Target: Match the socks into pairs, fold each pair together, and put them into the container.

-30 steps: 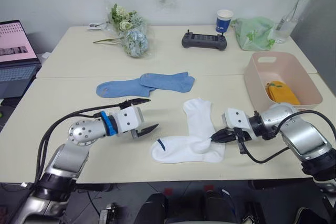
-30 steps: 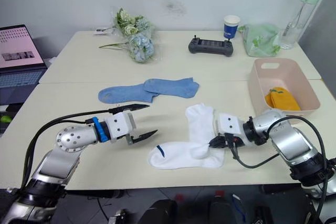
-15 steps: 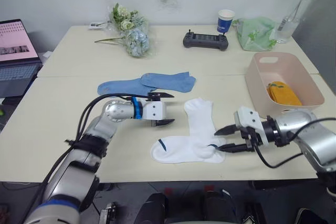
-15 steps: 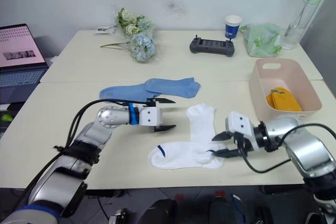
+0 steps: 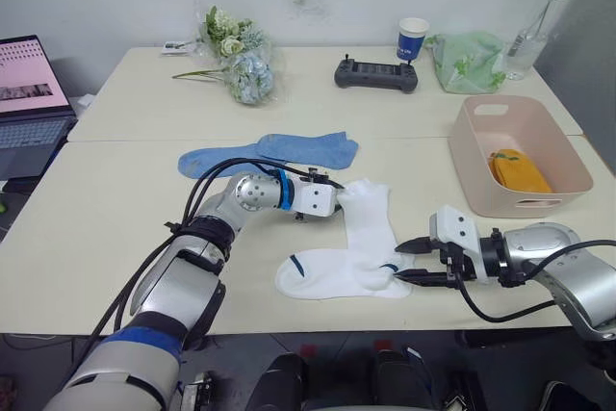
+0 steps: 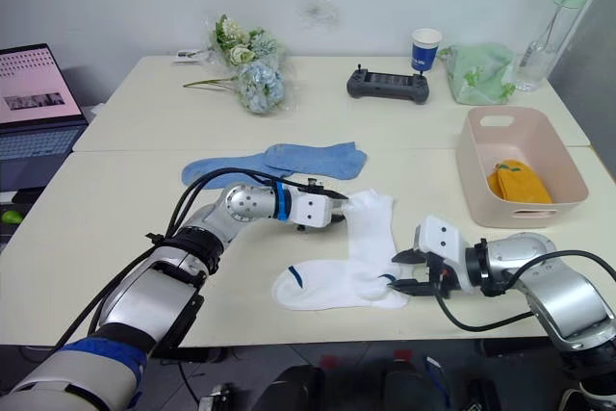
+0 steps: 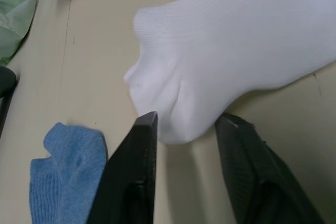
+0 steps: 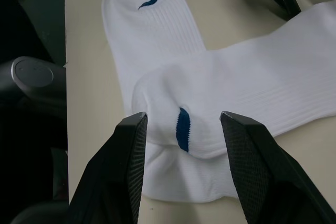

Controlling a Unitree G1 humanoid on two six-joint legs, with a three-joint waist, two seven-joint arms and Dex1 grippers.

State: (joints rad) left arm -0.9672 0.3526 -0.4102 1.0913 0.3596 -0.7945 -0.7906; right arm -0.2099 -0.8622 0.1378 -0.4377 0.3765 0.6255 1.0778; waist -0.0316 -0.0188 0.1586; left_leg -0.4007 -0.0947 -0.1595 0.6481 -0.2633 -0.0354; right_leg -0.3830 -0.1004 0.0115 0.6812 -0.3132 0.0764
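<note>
Two white socks lie crossed near the table's front: one (image 5: pixel 371 223) runs front to back, the other (image 5: pixel 322 276) lies crosswise under its toe and has dark blue trim. My left gripper (image 5: pixel 336 201) is at the far end of the first sock. Its jaws stand narrowly apart with the sock's corner (image 7: pixel 178 114) between them. My right gripper (image 5: pixel 409 262) is open, with the blue-marked toe (image 8: pixel 181 129) lying loose between its fingers. Two light blue socks (image 5: pixel 269 153) overlap behind the white ones. The pink container (image 5: pixel 470 156) at the right holds folded mustard-yellow socks (image 5: pixel 518 168).
Along the back of the table are a flower bunch (image 5: pixel 236 64), a black controller (image 5: pixel 375 74), a blue-and-white paper cup (image 5: pixel 411 38), a pale green bag (image 5: pixel 467 62) and a bottle (image 5: pixel 539 16). A laptop (image 5: pixel 29 93) sits at the far left.
My left arm has reached right to the white sock's far end and its jaws have narrowed around the corner. My right gripper has opened, letting go of the sock, and drawn back slightly.
</note>
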